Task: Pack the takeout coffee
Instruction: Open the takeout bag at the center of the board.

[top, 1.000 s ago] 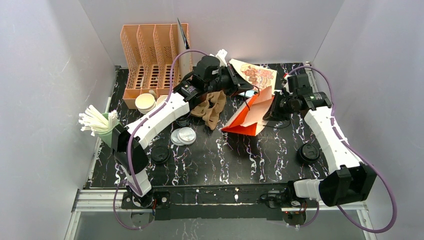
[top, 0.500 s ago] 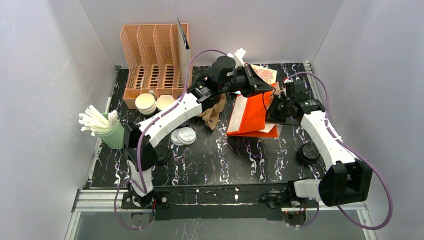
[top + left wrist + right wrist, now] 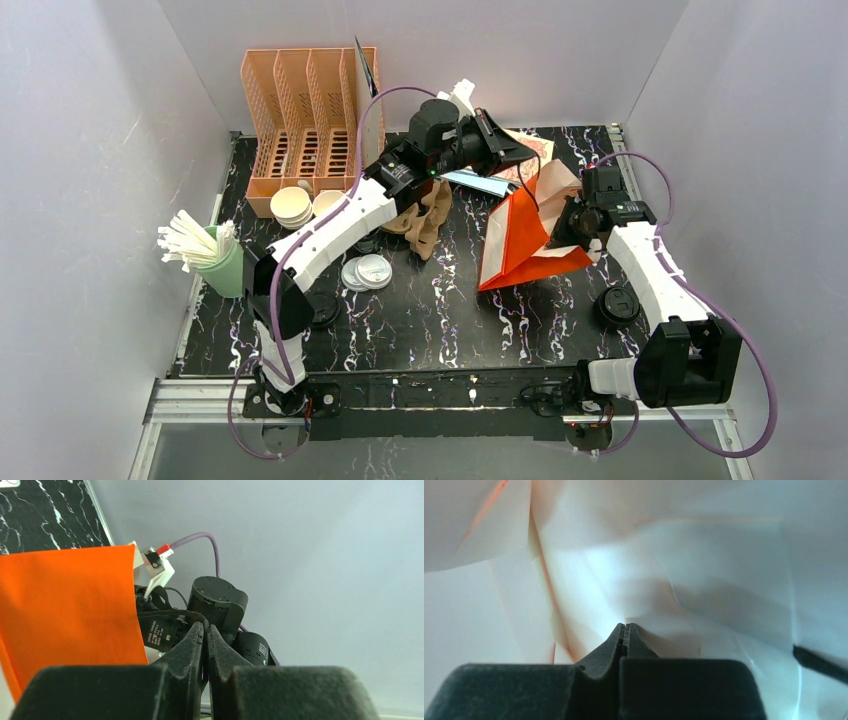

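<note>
An orange paper bag [image 3: 520, 240], white inside, stands tilted right of the table's middle, held between both arms. My left gripper [image 3: 530, 153] hangs above the bag's top, shut on the bag's thin black handle cord [image 3: 167, 612], with the orange wall [image 3: 70, 605] beside it. My right gripper [image 3: 568, 215] is at the bag's right rim. Its shut tips [image 3: 624, 627] are against the white inner paper [image 3: 659, 580]. Paper takeout coffee cups [image 3: 293, 206], white inside, stand untouched in front of the organizer.
A peach slotted organizer [image 3: 310, 120] stands at the back left. A brown cardboard cup carrier [image 3: 428, 215] lies under the left arm. White lids [image 3: 367, 272] and black lids [image 3: 320, 308] [image 3: 617, 305] lie on the marble top. A green cup of white sticks [image 3: 215, 262] stands at the left edge.
The bag was already standing and now stands tilted, farther to the right. My left gripper moved a little toward the back wall. My right gripper shifted right with the bag's rim.
</note>
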Robot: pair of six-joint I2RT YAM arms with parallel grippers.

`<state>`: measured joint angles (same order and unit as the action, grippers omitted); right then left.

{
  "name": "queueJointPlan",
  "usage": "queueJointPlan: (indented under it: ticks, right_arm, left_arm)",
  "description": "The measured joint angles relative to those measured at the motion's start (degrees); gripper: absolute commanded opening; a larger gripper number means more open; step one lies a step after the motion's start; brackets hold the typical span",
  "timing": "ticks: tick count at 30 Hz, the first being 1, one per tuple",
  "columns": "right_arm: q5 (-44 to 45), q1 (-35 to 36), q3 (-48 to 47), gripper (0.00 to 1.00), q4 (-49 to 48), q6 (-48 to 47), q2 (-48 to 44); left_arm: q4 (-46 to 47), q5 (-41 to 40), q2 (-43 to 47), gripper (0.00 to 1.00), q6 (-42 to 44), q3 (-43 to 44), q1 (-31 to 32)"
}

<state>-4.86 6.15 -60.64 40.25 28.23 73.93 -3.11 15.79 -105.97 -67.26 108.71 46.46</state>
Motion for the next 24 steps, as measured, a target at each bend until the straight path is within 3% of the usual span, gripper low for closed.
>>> queueJointPlan:
  ticks: [8, 19, 24]
  right_arm:
    - [10.01, -0.02, -3.13, 0.01, 3.10, -0.68, 0.17]
    - [17.35, 2.08, -4.87, 0.01, 3.89, -1.92, -0.57]
    - [23.17, 2.99, -5.40, 0.01, 3.85, -1.90, -1.31]
  left_arm:
    - [-3.54, -0.72, 0.52, 0.02, 1.60, 1.27, -2.36]
    - [-13.07, -0.22, 0.28, 0.02, 6.67, 14.69, -4.09]
    - [-15.02, 0.11, 0.17, 0.02, 7.69, 15.89, -4.13]
